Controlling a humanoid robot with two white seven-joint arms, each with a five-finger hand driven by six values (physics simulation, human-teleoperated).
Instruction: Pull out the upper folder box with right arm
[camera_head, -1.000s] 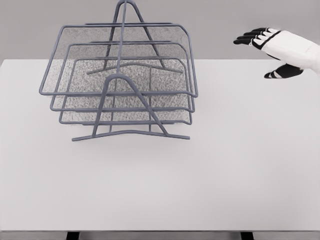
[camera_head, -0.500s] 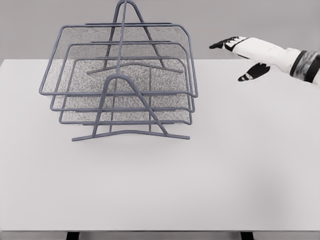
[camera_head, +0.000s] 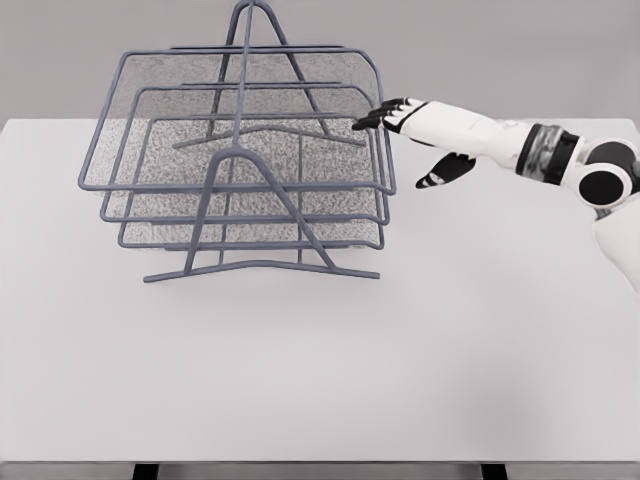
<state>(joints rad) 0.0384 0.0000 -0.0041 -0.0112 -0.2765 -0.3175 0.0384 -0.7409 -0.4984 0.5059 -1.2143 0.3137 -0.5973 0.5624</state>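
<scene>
Looking at the upper folder box (camera_head: 240, 120) first, we see it as the top wire tray in the stack, up in the upper left of the frame, with two more trays under it in the gray wire rack (camera_head: 262, 268). Our right hand (camera_head: 418, 135) has its fingers stretched out and loose, holding nothing, with the fingertips (camera_head: 366, 122) right at the tray's right side rail, maybe just touching it. We think the grab is not made yet. What could go wrong? If we push sideways on the rail, the whole rack may slide or tip, because it looks light and nothing holds it down. The fingers could also poke into the wrong tray, since the trays sit close together. The white table (camera_head: 480, 340) has lots of bare room to the right of the rack, so the tray can slide out that way. The left hand is not seen.
</scene>
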